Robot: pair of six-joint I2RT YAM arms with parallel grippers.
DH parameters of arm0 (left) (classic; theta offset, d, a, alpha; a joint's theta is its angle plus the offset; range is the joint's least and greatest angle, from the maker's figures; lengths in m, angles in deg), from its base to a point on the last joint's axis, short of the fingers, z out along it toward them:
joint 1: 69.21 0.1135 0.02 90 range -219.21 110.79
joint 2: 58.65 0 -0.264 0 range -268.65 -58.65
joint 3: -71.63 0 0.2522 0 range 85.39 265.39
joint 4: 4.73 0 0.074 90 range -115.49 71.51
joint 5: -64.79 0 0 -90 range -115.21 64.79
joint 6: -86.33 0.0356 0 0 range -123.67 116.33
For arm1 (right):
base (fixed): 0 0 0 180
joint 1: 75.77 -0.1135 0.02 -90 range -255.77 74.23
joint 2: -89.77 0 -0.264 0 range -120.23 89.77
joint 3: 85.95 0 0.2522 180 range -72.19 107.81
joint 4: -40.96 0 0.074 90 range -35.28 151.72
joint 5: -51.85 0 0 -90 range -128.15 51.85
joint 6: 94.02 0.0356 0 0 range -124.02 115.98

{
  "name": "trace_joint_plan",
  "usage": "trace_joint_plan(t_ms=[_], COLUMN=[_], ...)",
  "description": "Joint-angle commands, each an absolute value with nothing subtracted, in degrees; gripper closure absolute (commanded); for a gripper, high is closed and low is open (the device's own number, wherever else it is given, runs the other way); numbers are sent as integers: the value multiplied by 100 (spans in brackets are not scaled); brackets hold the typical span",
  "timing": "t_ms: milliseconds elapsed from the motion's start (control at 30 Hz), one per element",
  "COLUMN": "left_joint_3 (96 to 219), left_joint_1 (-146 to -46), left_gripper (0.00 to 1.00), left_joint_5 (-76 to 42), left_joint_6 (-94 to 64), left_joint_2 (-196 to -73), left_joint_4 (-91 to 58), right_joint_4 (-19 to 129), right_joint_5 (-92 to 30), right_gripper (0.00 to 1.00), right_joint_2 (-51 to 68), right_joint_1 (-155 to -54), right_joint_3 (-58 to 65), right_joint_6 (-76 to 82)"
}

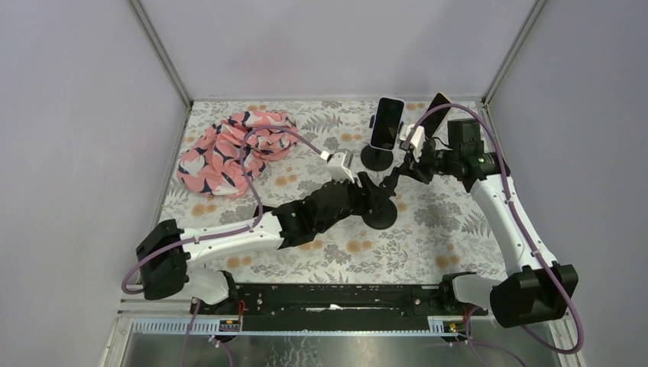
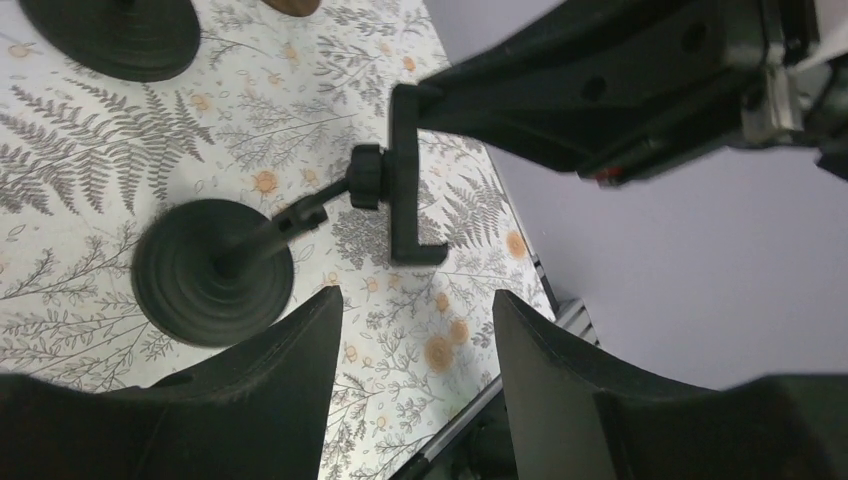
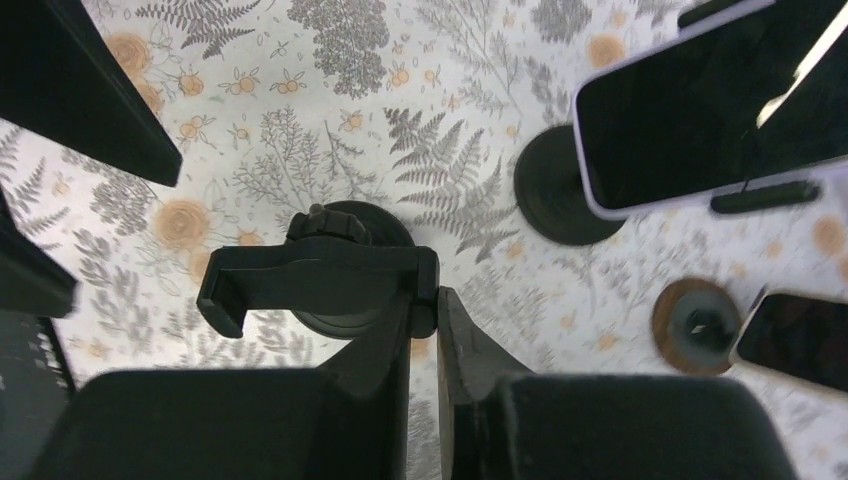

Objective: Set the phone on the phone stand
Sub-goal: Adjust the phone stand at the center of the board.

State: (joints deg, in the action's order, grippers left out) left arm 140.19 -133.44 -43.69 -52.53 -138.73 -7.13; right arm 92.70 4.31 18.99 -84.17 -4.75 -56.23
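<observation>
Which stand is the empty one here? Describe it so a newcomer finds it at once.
On the floral tablecloth, look at its centre. The empty stand is black with a round base, the right gripper shut on its cradle; the black stand behind it carries a white phone.

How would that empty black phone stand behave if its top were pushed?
Probably rigid: the phone stand looks like hard plastic. Its wide round base should resist small nudges, yet the thin stem could let it tip. The knob joint may swivel first.
</observation>
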Motion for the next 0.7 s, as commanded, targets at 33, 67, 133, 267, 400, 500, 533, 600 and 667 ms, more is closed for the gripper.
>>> trace_joint_plan(t_ms=[33, 67, 133, 267, 400, 500, 533, 600, 667], left_joint_3=[14731, 14830, 15031, 15600, 16207, 16431, 16537, 16809, 17047], left_joint_1=[-13485, -13524, -13579, -13622, -13694, -13728, -13732, -13748, -13755], left_gripper=[38, 39, 41, 45, 47, 50, 51, 51, 52], left_joint_5=[-5259, -5400, -5635, -6014, -6438, -6555, -6619, -6815, -6973], left_joint_6=[-5908, -6003, -6146, -6375, -6548, -6547, -6545, -6570, -6591], left_joint_2=[-14292, -14353, -14496, -14860, -15214, -15388, -15460, -15639, -15824], left_joint_4=[-1795, -1944, -2242, -3052, -3809, -3919, -4016, -4311, -4563], right_joint_4=[8848, 8807, 8733, 8596, 8428, 8387, 8370, 8333, 8297], right_joint_5=[83, -23, -291, -841, -1304, -1476, -1517, -1551, -1595], right_gripper=[100, 100, 100, 100, 100, 100, 100, 100, 100], right_joint_2=[2355, 2392, 2455, 2540, 2754, 2810, 2822, 2842, 2859], right_joint_1=[-8495, -8532, -8616, -8811, -8969, -9149, -9192, -9255, -9297], right_joint_3=[-644, -664, -686, -775, -1053, -1211, -1248, -1283, -1303], right_joint_6=[-4010, -3763, -3240, -2335, -1925, -1808, -1790, -1766, -1747])
